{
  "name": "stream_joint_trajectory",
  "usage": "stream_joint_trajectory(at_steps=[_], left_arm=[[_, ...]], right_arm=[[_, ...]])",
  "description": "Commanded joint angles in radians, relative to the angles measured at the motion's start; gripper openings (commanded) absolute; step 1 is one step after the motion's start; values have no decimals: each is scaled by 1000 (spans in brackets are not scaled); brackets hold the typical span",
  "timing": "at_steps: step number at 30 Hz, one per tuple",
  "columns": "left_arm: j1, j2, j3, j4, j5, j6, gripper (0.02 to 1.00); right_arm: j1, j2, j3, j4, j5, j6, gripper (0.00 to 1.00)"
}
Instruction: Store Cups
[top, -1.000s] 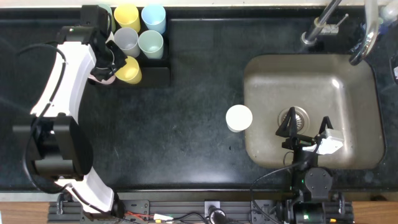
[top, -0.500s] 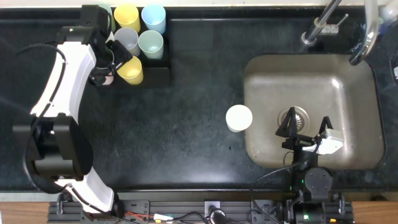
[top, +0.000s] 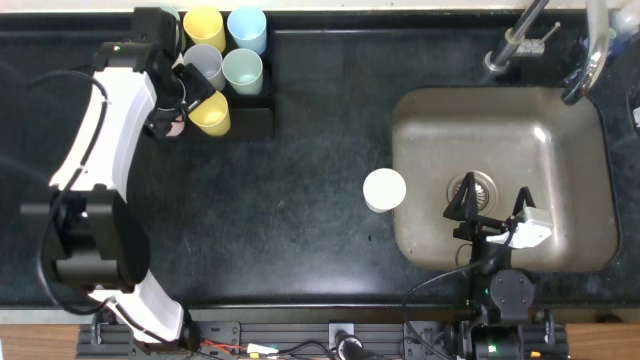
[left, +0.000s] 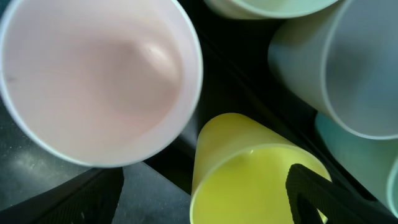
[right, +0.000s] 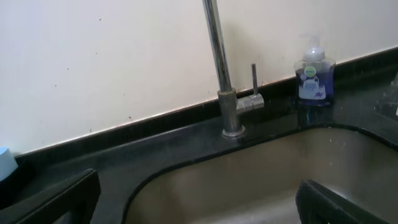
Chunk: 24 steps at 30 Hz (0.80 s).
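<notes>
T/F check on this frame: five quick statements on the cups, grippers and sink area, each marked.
1. A white cup sits on the counter beside the sink. True.
2. The right gripper holds a cup. False: it is open and empty over the sink.
3. The left gripper is at a yellow cup by the tray. True.
4. Every cup in the tray is yellow. False: a blue cup, a grey cup and a green cup are among them.
5. The soap bottle stands inside the sink. False: it stands on the counter behind it.
</notes>
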Motion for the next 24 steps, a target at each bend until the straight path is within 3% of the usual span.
stream_joint_trajectory(at_steps=[1,6,7,10,16,19,24], left_arm=[[-8,-76,-5,-19,3,-2,871],[-8,-143,-5,-101,14,-2,875],[-8,-166,-5,-122,14,-2,961],[-8,-251,-5,-182,12,3,1000],[-8,-573,-82,-269,-7,217,998],[-8,-858,-356,-163,-103,307,998],[-8,-1368,-974,263,-84,342,1000]], right_arm=[[0,-8,-13,7,5,-6,998],[0,-8,-13,7,5,-6,996],[0,-8,-13,7,5,-6,996],[0,-8,-13,7,5,-6,998],[0,-8,-13,7,5,-6,998],[0,-8,-13,7,5,-6,998],[0,-8,-13,7,5,-6,998]])
